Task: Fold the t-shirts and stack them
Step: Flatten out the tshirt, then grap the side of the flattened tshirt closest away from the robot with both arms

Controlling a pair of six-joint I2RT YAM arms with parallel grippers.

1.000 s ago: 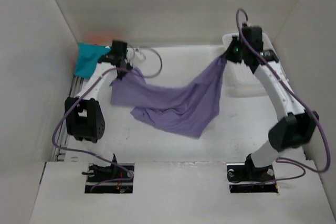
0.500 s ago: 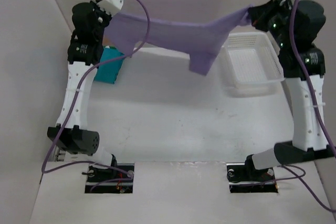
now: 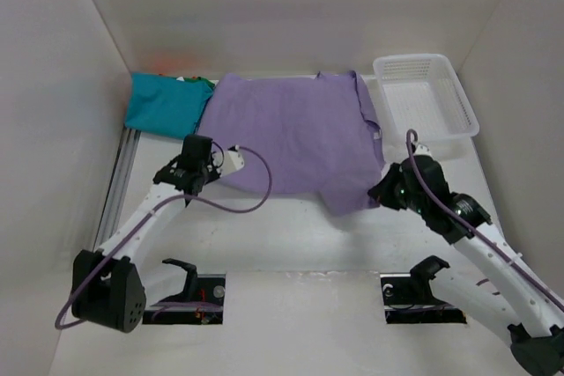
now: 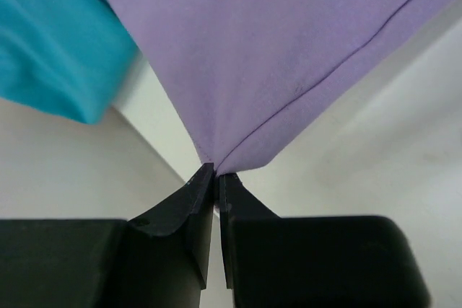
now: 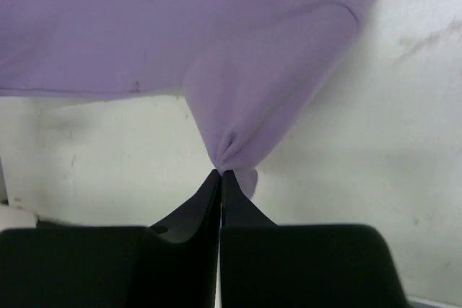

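A lavender t-shirt (image 3: 295,134) is spread out over the table with its near edge held up, collar end toward the right. My left gripper (image 3: 212,175) pinches its near left corner; in the left wrist view the jaws (image 4: 216,174) stand almost together with the cloth tip (image 4: 274,55) caught between them. My right gripper (image 3: 380,191) is shut on the near right corner, where the lavender fabric (image 5: 238,48) bunches at the closed tips (image 5: 220,173). A teal t-shirt (image 3: 167,103) lies folded at the back left, its edge touching the lavender one, and shows in the left wrist view (image 4: 50,48).
A white lattice basket (image 3: 426,103) stands at the back right, just beyond the lavender shirt's right edge. White walls close in the table on the left, back and right. A metal rail (image 3: 119,173) runs along the left edge.
The lavender shirt hung stretched in the air between both raised arms. Both arms have come down and toward the near side, and the shirt is now being laid on the table, its near edge still held up.
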